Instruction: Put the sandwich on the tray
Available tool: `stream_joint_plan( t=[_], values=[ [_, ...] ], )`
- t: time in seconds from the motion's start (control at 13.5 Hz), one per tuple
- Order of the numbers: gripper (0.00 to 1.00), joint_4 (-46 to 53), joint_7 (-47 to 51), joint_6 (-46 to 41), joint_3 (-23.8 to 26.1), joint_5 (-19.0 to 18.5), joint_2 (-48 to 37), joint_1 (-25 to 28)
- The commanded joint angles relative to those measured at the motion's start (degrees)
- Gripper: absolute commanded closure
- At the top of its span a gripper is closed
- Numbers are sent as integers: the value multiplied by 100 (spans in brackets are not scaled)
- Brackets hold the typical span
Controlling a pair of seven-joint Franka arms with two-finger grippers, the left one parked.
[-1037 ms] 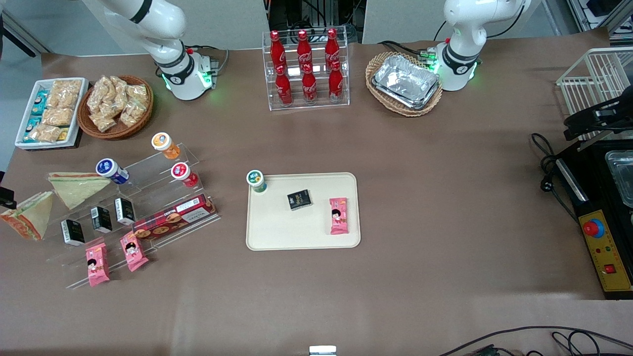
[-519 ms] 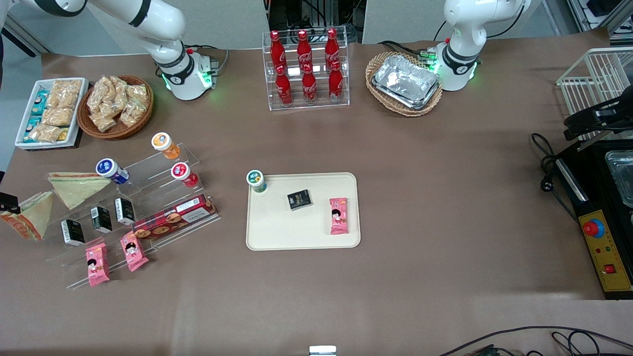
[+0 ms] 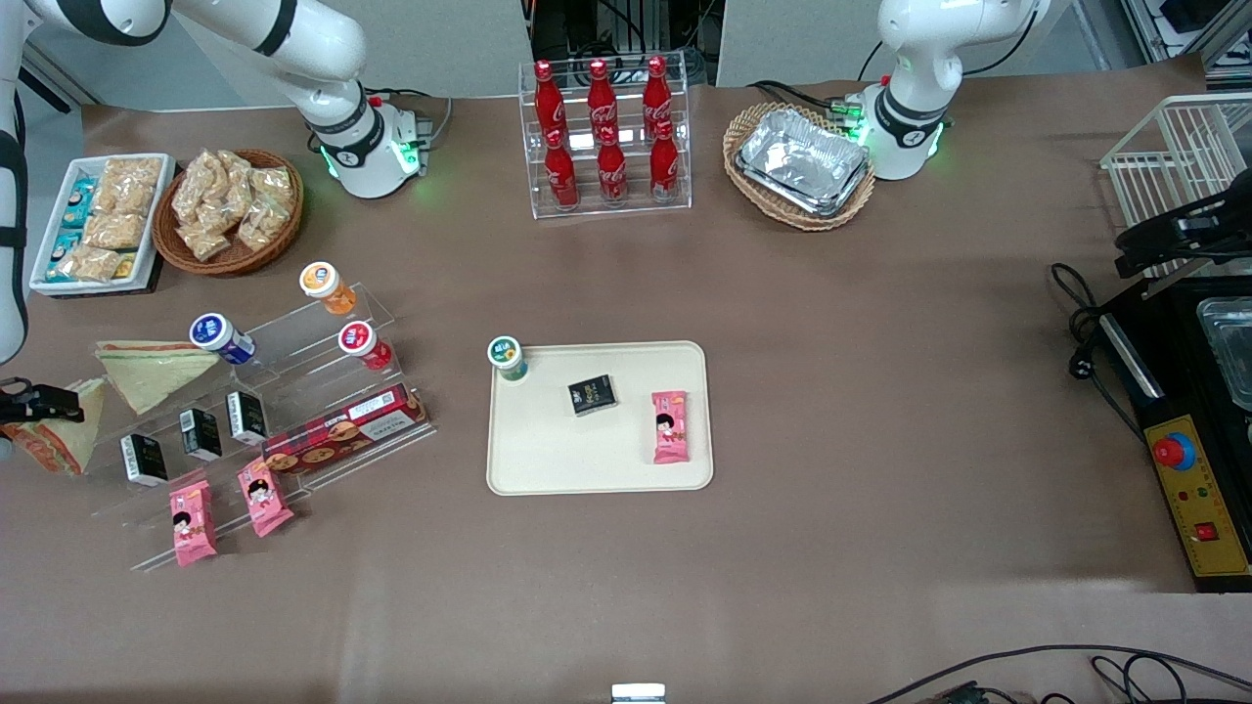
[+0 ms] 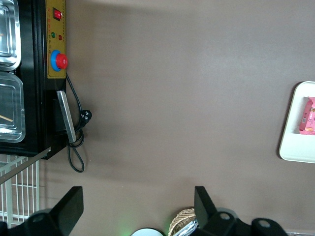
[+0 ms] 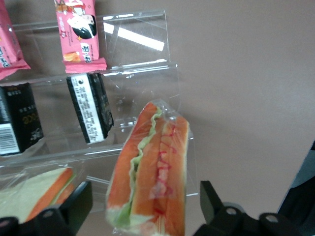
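The sandwich [image 3: 59, 445], a wrapped wedge with orange-red filling, lies on the table at the working arm's end, beside the clear acrylic shelf. My right gripper [image 3: 37, 401] hangs right over it and covers part of it. In the right wrist view the sandwich [image 5: 152, 172] sits between my two open fingers [image 5: 75, 205], and the gripper [image 5: 145, 204] straddles its thick end without squeezing it. The cream-beige tray [image 3: 548, 469] lies at the table's middle, holding a green-lidded cup, a black box and a pink snack pack.
A paler greenish-cream sandwich [image 3: 152, 372] lies beside the target, farther from the camera. The acrylic shelf [image 3: 293, 391] holds black boxes [image 5: 91, 105], pink packs [image 5: 78, 29], a biscuit box and small bottles. A snack basket [image 3: 230, 210] and a white snack tray [image 3: 98, 220] stand farther back.
My gripper has come in over the sandwich from the table's edge and now covers more of it. The sandwich and the tray's items have not moved.
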Motion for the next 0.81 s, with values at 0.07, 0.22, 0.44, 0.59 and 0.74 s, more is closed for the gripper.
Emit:
stream_joint_plan(
  t=[0.07,0.22,0.44,0.59,0.74],
  values=[
    [55,-133,16,125,68,113,-28,-93],
    [64,-54,16,89,68,113,-62,-49],
    [64,305,33,-410,121,104,-80,4],
    [64,586,25,-770,121,95,-115,118],
    [64,867,33,-1219,156,113,-177,354]
  ],
)
